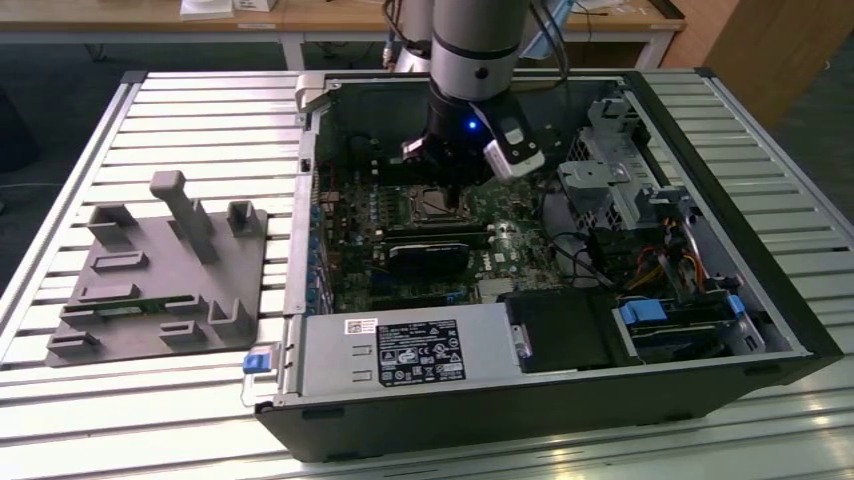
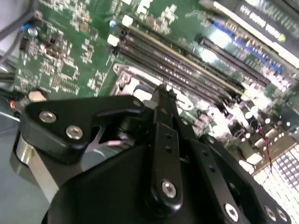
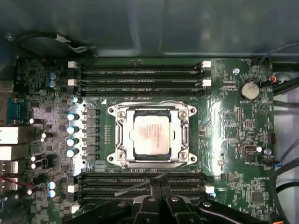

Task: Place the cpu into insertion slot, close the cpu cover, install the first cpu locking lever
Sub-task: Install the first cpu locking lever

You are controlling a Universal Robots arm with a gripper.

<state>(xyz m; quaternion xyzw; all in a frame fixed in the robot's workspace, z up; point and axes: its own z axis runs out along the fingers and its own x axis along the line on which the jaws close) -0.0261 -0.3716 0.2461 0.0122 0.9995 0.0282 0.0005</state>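
In the first wrist view the cpu [image 3: 152, 135], a dull silver-tan square, lies in the insertion slot [image 3: 117, 157]. The cpu cover [image 3: 122, 135], a silver frame, lies flat around it. A thin locking lever [image 3: 140, 183] slants across the memory slots between the socket and my gripper [image 3: 161, 187]. The black fingers [image 3: 148, 205] are together with nothing between them. In the exterior view the gripper [image 1: 449, 178] hangs inside the open computer case, just above the insertion slot [image 1: 430, 204]. In the second wrist view the gripper [image 2: 163, 91] sits over the socket's corner [image 2: 124, 79].
A black card [image 1: 430, 250] lies beside the socket, a power supply [image 1: 400, 355] at the case's near wall, and drive cages [image 1: 627, 185] at the exterior view's right. A grey fixture [image 1: 147, 270] stands on the slatted table [image 1: 160, 420]. Memory slots [image 3: 140, 74] flank the socket.
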